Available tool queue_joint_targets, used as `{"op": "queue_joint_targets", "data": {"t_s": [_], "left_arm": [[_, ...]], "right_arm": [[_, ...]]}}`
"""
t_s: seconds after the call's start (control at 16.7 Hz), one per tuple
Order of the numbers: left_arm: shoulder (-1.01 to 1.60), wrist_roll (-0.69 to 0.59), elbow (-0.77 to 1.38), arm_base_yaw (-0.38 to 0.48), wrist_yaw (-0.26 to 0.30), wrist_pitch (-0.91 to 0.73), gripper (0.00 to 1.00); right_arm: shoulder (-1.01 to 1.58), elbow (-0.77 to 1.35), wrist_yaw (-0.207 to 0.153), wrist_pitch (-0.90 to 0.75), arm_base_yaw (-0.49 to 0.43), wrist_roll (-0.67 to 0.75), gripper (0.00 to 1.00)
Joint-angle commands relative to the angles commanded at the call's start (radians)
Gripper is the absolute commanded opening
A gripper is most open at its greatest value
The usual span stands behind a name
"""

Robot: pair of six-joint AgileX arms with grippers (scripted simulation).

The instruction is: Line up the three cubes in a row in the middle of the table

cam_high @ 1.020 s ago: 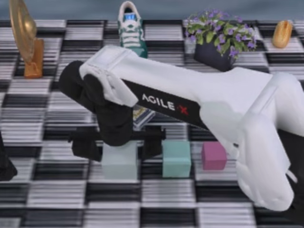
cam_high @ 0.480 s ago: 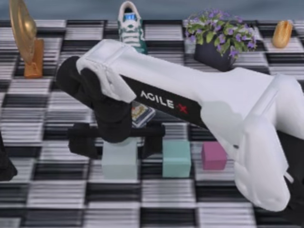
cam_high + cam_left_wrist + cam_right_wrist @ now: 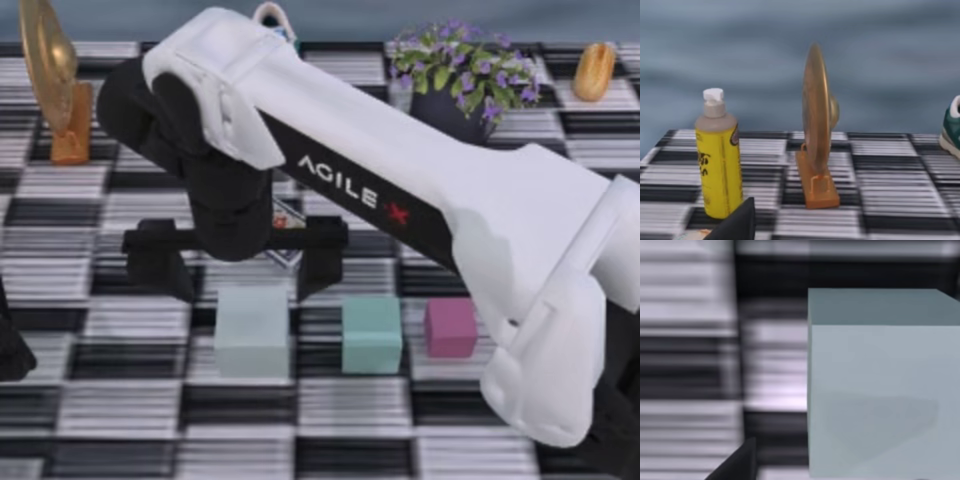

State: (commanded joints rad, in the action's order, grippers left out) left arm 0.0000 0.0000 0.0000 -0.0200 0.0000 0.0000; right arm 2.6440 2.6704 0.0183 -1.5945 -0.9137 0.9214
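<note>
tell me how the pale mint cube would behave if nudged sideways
The pale mint cube sits flat on the table, so it would probably slide rather than roll or tip. Its crisp edges suggest it's rigid. Its matte faces look easy to grip.

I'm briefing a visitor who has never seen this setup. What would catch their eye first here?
The big white right arm sweeps across the top view from the right edge, its open black gripper above the pale mint cube. Below it three cubes sit in a row mid-table: pale mint, teal, then small pink. Along the far edge stand a gold gong at left and a purple flower pot at right.
</note>
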Motion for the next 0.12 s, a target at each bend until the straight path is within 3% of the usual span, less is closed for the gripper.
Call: {"op": "queue_joint_targets", "data": {"t_s": [0.12], "left_arm": [[0.0, 0.0, 0.0, 0.0, 0.0, 0.0, 1.0]], "right_arm": [[0.001, 0.015, 0.0, -0.014, 0.0, 0.0, 1.0]]}}
